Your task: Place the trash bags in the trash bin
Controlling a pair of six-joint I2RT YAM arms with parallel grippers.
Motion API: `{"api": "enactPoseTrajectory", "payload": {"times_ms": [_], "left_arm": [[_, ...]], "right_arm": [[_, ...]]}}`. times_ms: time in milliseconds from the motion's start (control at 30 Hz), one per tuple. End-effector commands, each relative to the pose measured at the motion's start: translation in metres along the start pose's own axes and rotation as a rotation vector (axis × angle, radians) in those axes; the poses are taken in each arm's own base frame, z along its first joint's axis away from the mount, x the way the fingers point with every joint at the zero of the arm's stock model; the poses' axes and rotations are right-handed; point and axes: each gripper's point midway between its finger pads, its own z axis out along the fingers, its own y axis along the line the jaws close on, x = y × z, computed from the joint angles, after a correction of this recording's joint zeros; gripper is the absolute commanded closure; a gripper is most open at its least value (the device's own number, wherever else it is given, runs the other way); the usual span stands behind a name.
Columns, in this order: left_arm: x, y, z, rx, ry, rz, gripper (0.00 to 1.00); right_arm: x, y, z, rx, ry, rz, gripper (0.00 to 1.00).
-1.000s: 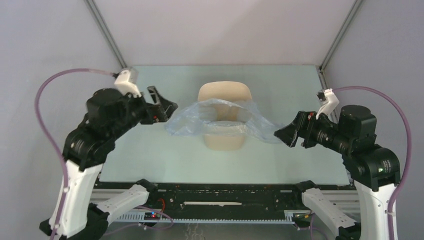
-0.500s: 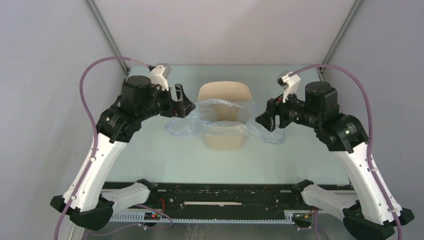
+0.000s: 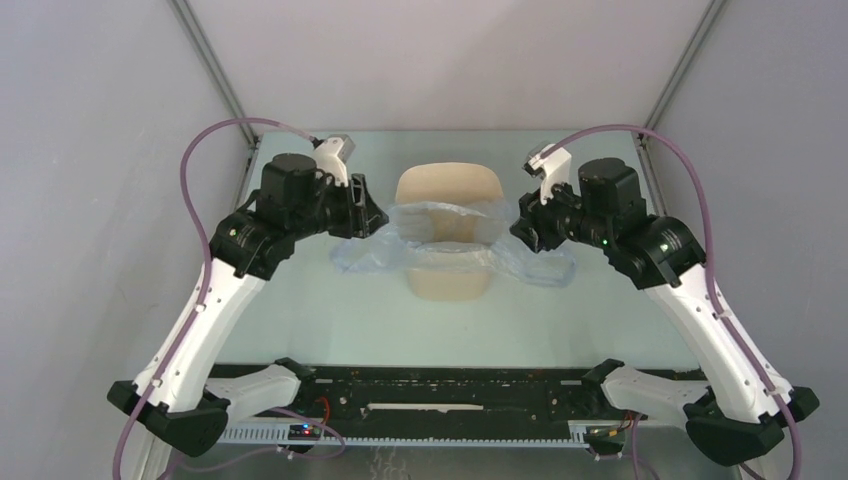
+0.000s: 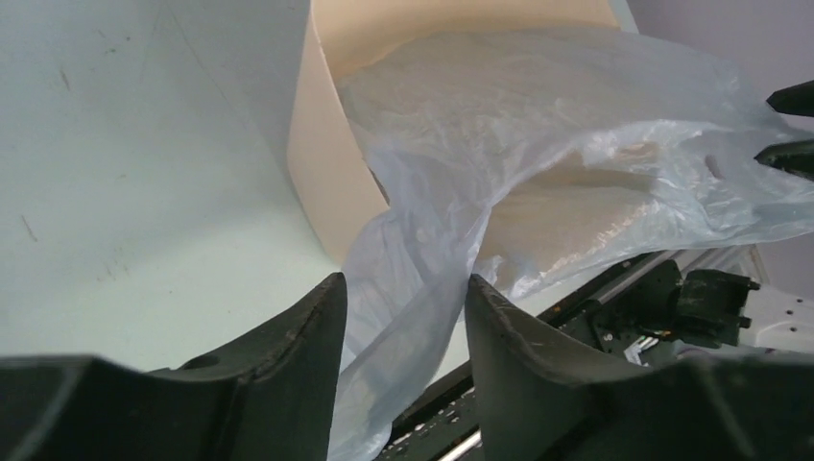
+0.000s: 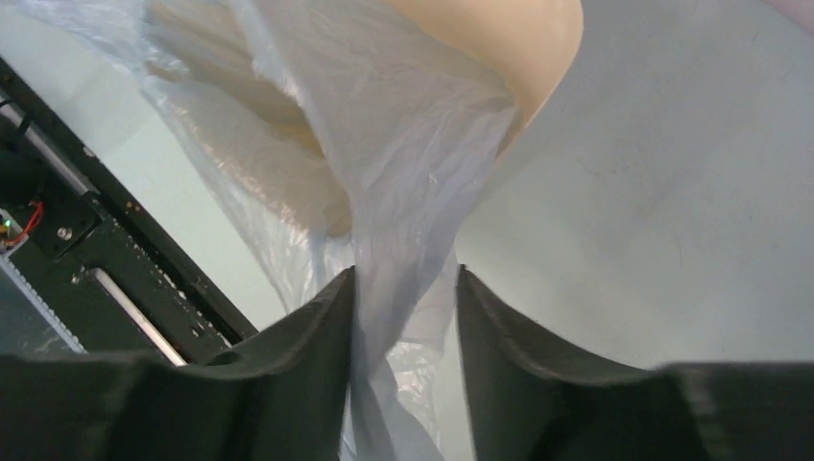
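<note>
Since the earlier frame both arms have swung in from the frame's sides toward the centre. The left gripper [image 3: 368, 213] is now at the bag's left edge and the right gripper [image 3: 522, 228] at its right edge.

The bag [image 3: 400, 245], thin pale-blue see-through plastic, lies draped across the top of the bin [image 3: 448, 285]. It spills over both sides, with its left tail hanging well above the table [image 3: 300, 320]. The beige bin stands upper centre of the top view, between the two grippers.

In the left wrist view, film runs between the jaws of the left gripper [image 4: 403, 283], which stand partly apart. I can't tell whether it is pinched. The right gripper [image 5: 403, 274] is the same, with bunched film filling the gap and no way to tell if the grip is made.

Step in hand, as I judge it: taking hold of both ends of the bag, with the bag not yet inside the bin. The next move calls for a firm pinch on each side, then gathering the loose film inward and pushing it down into the opening without tipping the bin.

No readable print, brand or label on the bag or bin in any view.
</note>
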Motion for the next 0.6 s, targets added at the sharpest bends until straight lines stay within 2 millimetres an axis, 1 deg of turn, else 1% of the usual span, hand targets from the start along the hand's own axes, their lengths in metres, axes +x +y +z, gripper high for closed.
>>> {"api": "enactPoseTrajectory", "payload": {"times_ms": [0,67,133,233,367,400,567], "left_arm": [[-0.011,0.017,0.003,-0.082,-0.051,0.001,0.56],[-0.017,0.023,0.004,-0.112,-0.069,-0.017,0.65],[-0.023,0.03,0.006,-0.141,-0.08,-0.038,0.72],[-0.028,0.039,0.014,-0.169,-0.083,-0.079,0.84],[-0.035,0.036,0.032,-0.139,-0.069,-0.101,0.96],[-0.038,0.036,0.037,-0.14,-0.069,-0.103,0.99],[-0.051,0.045,0.047,-0.181,-0.109,-0.101,1.0]], "right_arm": [[-0.011,-0.017,0.01,0.088,-0.02,-0.006,0.57],[-0.014,-0.018,0.013,0.091,-0.021,0.0,0.66],[-0.017,-0.02,0.017,0.101,-0.027,0.002,0.71],[-0.022,-0.033,0.025,0.16,-0.04,0.013,0.86],[-0.025,-0.051,0.039,0.205,-0.019,0.059,0.98],[-0.025,-0.055,0.042,0.206,-0.011,0.077,1.0],[-0.027,-0.068,0.057,0.171,0.015,0.178,1.0]]}}
